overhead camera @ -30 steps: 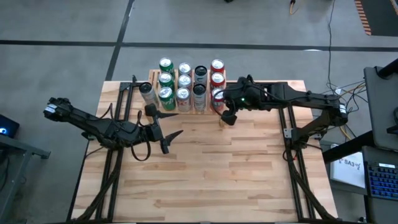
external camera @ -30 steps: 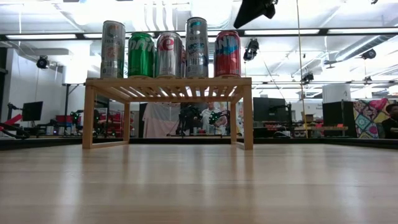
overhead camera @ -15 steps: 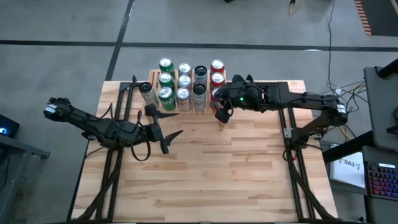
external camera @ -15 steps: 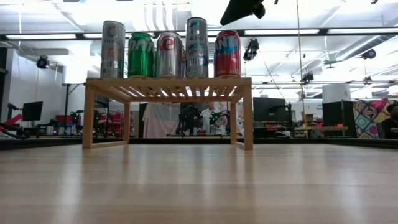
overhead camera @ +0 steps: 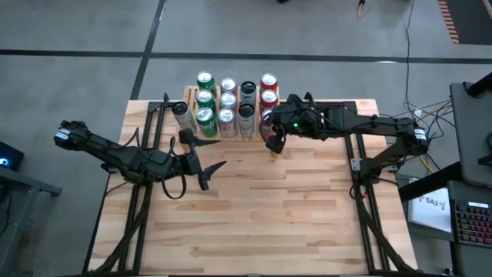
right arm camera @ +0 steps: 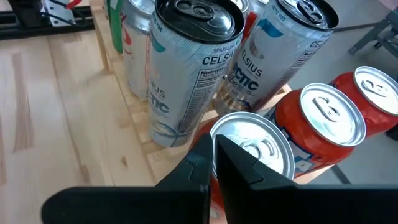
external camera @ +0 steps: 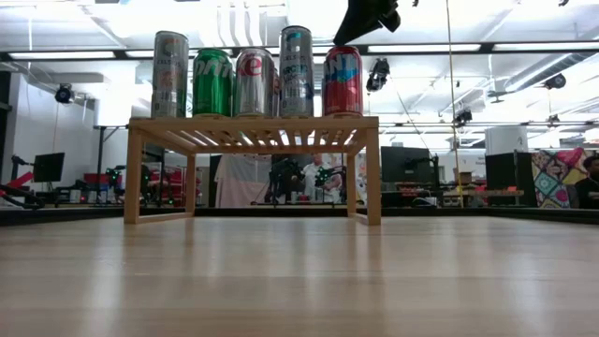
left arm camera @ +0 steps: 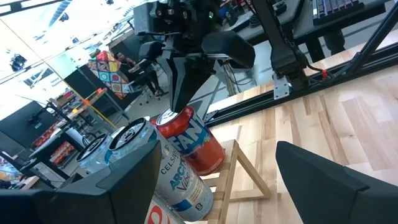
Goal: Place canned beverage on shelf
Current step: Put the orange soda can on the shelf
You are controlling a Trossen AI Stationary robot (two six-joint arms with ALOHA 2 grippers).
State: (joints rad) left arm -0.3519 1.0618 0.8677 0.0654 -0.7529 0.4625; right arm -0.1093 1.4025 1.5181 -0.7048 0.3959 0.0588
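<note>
The shelf (external camera: pixel 253 126) stands at the table's far side, its slatted top carrying several upright cans (overhead camera: pixel 227 100). The front red can (left arm camera: pixel 193 140) stands at the shelf's right end. My right gripper (overhead camera: pixel 271 143) is shut and slants down with its tips right over that can's lid (right arm camera: pixel 249 146); it also shows above the can in the low view (external camera: pixel 367 17). My left gripper (overhead camera: pixel 221 151) hovers open and level in front of the shelf's left part, holding nothing. My right gripper's shut fingers (right arm camera: pixel 214 163) slant down from the table's right side onto the near rim of the front red can's lid (left arm camera: pixel 166 116). I cannot tell whether they touch it. The can stands upright on the shelf.
Two tall Celsius cans (right arm camera: pixel 186 68) stand just left of the red can, and more red cans (right arm camera: pixel 367 99) stand behind it. Black arm frames (overhead camera: pixel 146 154) run along both table sides. Bare plank tabletop (overhead camera: pixel 261 215) lies in front of the shelf.
My right gripper has tipped further down and its shut tips have swung a little toward the table's left edge, over the front red can. The cans and the left arm have kept still.
</note>
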